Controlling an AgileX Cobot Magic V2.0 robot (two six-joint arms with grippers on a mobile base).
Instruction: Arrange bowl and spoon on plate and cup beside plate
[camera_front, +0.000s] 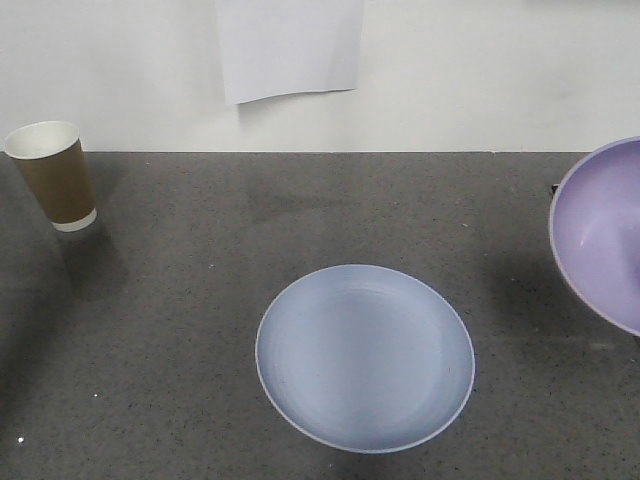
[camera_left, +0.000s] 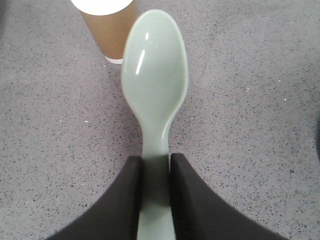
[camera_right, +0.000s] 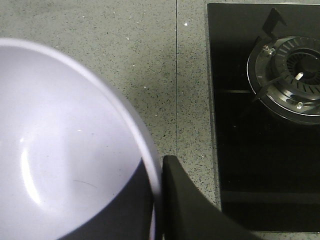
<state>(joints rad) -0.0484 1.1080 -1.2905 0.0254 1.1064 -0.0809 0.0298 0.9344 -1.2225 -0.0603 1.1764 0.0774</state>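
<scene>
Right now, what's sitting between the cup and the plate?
Nothing: the front view shows only bare grey countertop between the cup and the plate.

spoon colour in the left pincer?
Pale mint green; the spoon shows best in the left wrist view.

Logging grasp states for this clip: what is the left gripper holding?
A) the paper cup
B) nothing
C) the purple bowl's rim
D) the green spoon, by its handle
D: in the left wrist view the left gripper clamps the spoon by its handle; the cup stands apart on the counter, and the right gripper pinches the bowl at its rim.
</scene>
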